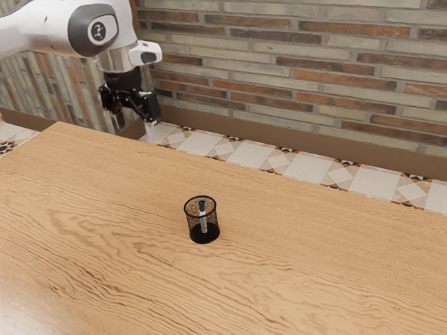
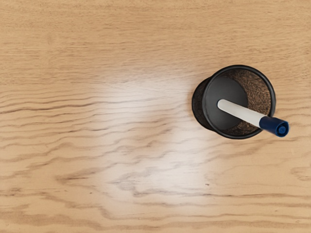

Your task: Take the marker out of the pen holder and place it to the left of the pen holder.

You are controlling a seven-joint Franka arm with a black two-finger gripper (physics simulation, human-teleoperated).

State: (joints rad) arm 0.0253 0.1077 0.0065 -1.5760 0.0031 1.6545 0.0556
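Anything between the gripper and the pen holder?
No object: in the exterior view, the stretch from gripper to pen holder shows just a bit of floor and bare tabletop.

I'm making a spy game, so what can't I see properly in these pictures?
- Where the robot arm starts: cut off by the exterior view's left edge.
- The table's near edge: cut off by the exterior view's lower edge.
- The marker's underside: hidden in the wrist view by the marker itself.
- The floor of the pen holder right under the marker: the marker covers it in the wrist view.
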